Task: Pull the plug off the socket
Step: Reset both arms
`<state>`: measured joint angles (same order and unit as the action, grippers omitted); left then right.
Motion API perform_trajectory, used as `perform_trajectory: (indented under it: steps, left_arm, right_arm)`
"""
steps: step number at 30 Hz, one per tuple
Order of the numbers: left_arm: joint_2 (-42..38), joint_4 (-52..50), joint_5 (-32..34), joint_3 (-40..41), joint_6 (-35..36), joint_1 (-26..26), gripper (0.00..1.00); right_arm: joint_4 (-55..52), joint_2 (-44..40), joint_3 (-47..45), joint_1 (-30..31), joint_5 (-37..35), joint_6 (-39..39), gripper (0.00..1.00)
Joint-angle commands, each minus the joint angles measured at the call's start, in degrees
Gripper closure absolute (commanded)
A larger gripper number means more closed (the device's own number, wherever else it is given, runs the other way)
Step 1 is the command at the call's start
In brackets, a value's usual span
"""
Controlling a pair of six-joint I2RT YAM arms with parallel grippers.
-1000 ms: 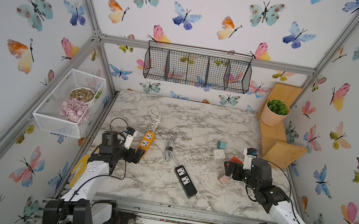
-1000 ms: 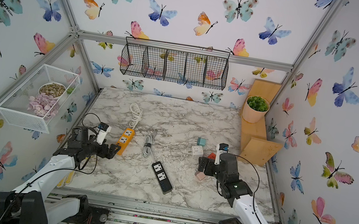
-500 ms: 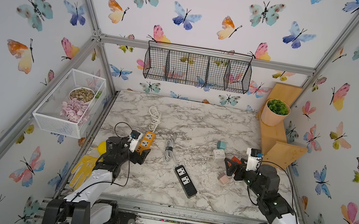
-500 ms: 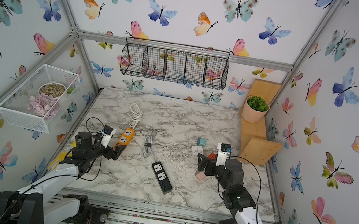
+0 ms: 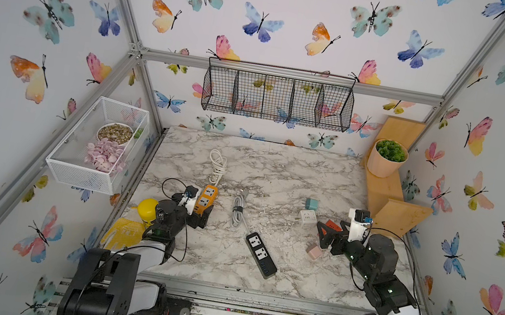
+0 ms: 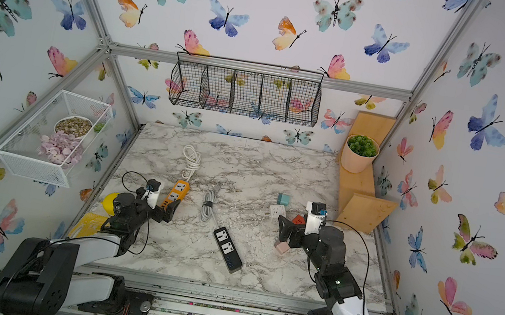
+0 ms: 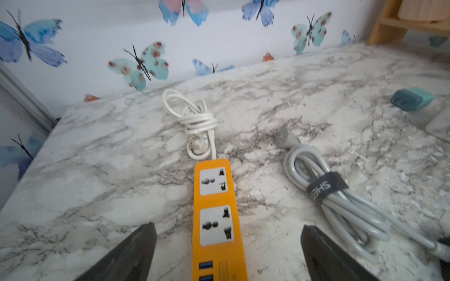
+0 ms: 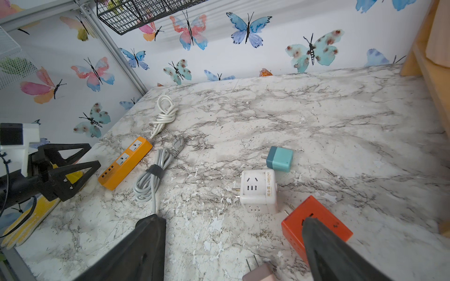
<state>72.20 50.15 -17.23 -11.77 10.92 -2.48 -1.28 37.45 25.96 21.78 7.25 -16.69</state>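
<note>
An orange power strip [image 5: 207,195] [image 6: 176,191] lies at the left of the marble table, both of its outlets [image 7: 215,214] empty. My left gripper [image 5: 203,217] [image 7: 227,231] is open, its fingers wide apart on either side of the strip's near end without touching it. My right gripper [image 5: 321,235] [image 8: 232,220] is open and holds nothing, low over the table. One finger overlaps a red plug adapter [image 8: 316,219]. Loose nearby lie a white cube adapter [image 8: 258,189], a teal plug [image 8: 279,158] and a pink plug [image 5: 314,252].
A black power strip [image 5: 261,254] lies in the middle front, its grey bundled cord [image 5: 237,211] beside the orange strip. A white coiled cord [image 5: 218,164] lies behind it. A yellow glove [image 5: 123,234] sits at the left edge, wooden shelves [image 5: 384,191] with a plant pot at the right.
The left arm has shifted slightly right, toward the orange strip's near end. The right arm has shifted back a little to the right. Both grippers stay open.
</note>
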Motion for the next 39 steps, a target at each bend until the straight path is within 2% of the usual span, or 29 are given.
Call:
perform_trajectory:
  steps: [1, 8, 11, 14, 16, 19, 23, 28, 31, 39]
  left_arm:
    - [1.9, 13.0, 3.4, 3.6, -4.1, 0.1, 0.02]
    - [5.3, 8.6, 6.2, -0.2, -6.7, 1.6, 0.01]
    - [9.1, 20.1, 5.2, 3.5, -7.8, 2.5, 0.02]
    - [7.2, 13.8, 5.1, 1.9, -7.2, 2.5, 0.02]
    - [8.3, 16.7, 5.1, 2.4, -7.7, 2.5, 0.02]
    - [7.3, 13.5, 5.0, 1.7, -7.2, 2.5, 0.02]
    - [7.4, 14.1, 5.0, 1.9, -7.3, 2.6, 0.02]
    - [7.5, 14.1, 5.0, 1.8, -7.4, 2.5, 0.02]
    - [7.4, 14.2, 4.9, 1.9, -7.3, 2.6, 0.02]
    - [7.5, 14.2, 4.9, 1.8, -7.4, 2.6, 0.02]
  right_arm:
    - [1.6, -1.1, -1.1, -0.2, -3.1, -0.7, 0.02]
    - [3.3, -2.3, -2.8, -0.1, -4.2, -0.9, 0.02]
    - [4.0, -2.3, -3.2, -0.1, -4.4, -1.4, 0.02]
    - [5.3, -1.8, -3.9, -0.2, -5.1, -1.6, 0.02]
    - [6.5, -0.9, -3.9, -0.2, -5.1, 0.4, 0.02]
    - [4.0, 1.2, -1.5, -0.2, -6.2, 3.2, 0.02]
    - [3.7, 4.4, 0.1, -0.2, -9.2, 7.3, 0.02]
    - [11.2, 11.1, -1.3, -0.2, -12.3, 12.6, 0.02]
    - [15.2, 16.2, -1.9, -0.2, -16.7, 15.0, 0.02]
    - [30.5, 27.0, -7.4, -0.8, -23.2, 19.3, 0.00]
